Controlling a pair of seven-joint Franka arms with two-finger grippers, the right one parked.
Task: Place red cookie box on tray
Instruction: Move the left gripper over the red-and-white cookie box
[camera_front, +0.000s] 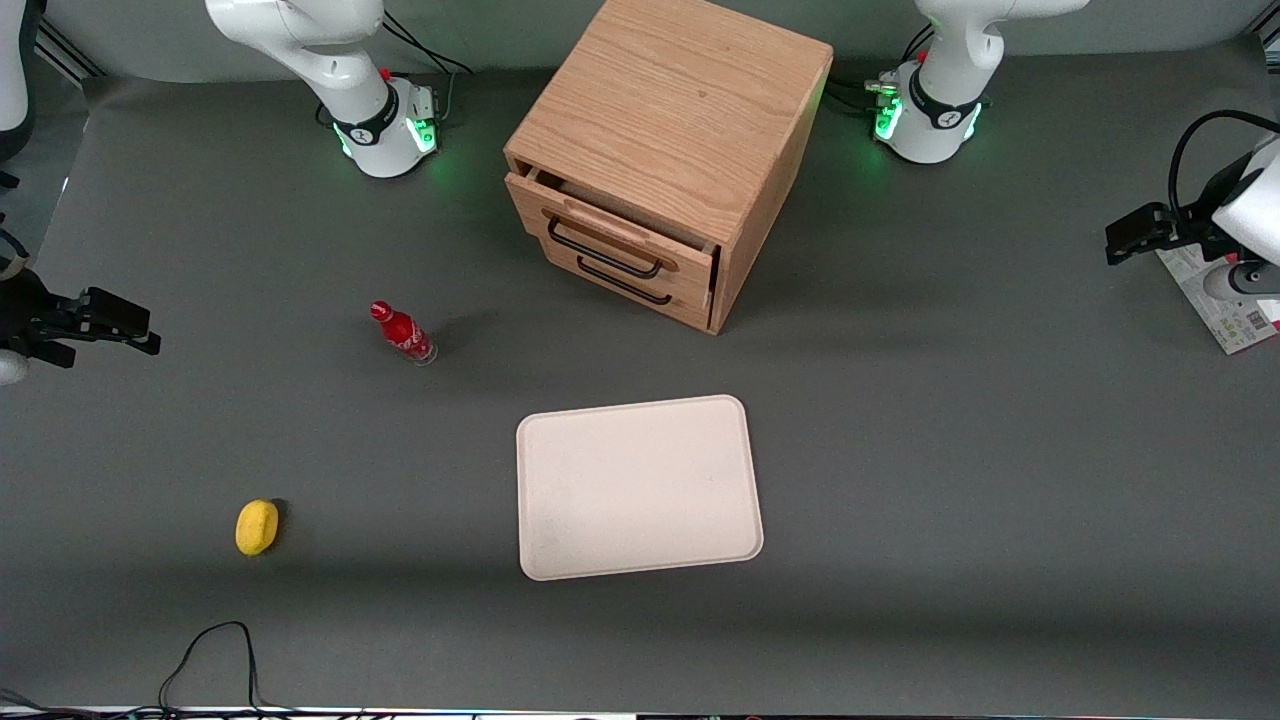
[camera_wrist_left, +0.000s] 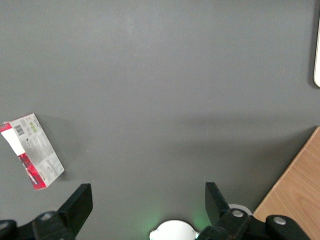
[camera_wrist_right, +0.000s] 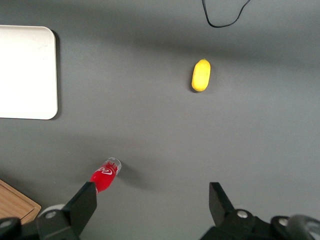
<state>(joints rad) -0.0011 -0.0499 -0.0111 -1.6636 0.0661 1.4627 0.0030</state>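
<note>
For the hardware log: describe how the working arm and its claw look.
The arm has glossy white shells, a black cable looping over the wrist, and a white base with a black ring and green lights. Its claw, open over bare table, has two matte black, wedge-shaped fingers.

Red-edged grey-white printed cookie box (camera_wrist_left: 32, 150); beige tray (camera_front: 637, 487); black claw (camera_wrist_left: 146, 200).

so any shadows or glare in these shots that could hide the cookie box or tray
Front view: even light, a soft shadow beside the wooden cabinet; the tray is clear, and the red cookie box is partly covered by the open gripper. Left wrist view: a broad faint shadow band crosses the mat, missing the box. No glare.
</note>
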